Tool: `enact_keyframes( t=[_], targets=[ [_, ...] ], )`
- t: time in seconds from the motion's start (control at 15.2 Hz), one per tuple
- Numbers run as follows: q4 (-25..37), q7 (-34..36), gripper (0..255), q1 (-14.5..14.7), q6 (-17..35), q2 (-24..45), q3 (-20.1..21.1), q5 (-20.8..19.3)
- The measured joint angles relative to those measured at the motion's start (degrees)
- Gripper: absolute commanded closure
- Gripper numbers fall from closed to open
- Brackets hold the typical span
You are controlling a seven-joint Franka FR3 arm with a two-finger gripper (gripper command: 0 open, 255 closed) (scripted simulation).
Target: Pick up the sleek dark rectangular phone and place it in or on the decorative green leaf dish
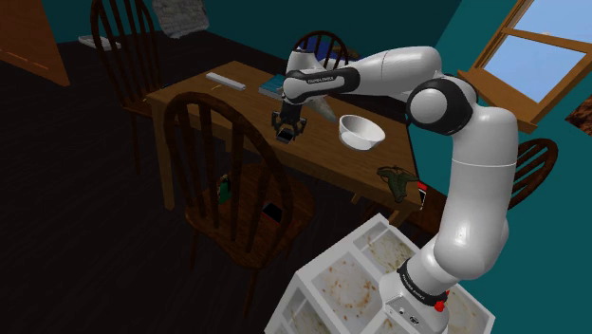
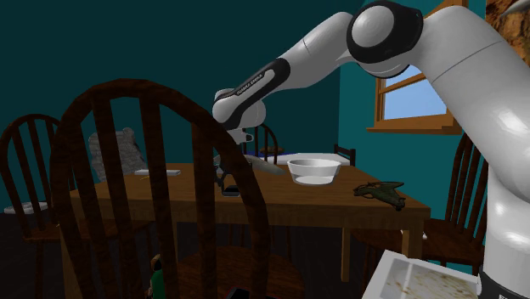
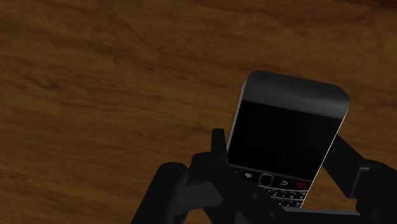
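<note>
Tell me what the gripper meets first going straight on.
The table, straight ahead. The phone clasped in the gripper would likely touch it before the fingers; the gap is hard to judge.

On the brown wooden table (image 1: 313,154), the round white bowl (image 1: 361,132) sits toward the shoulder view's right. The green leaf-shaped dish (image 1: 399,179) lies at the table corner nearest the white box stand (image 1: 351,285), apart from the bowl. The black two-finger gripper (image 1: 286,131) is above the table left of the bowl, its fingers clasping the dark rectangular phone (image 3: 289,127) between them. A flat teal book (image 1: 274,86) and a flat white slab (image 1: 226,80) lie along the far edge. A dark wooden spindle-back chair (image 1: 242,228) stands before the table, with a small green bottle (image 1: 224,190) on its seat.
</note>
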Motion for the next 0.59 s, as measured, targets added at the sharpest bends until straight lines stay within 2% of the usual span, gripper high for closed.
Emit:
enact_keyframes(
  t=[0.59],
  targets=[
    [0.82, -0.22, 255, -0.07, -1.92, -0.99, 0.04, 0.13]
  ],
)
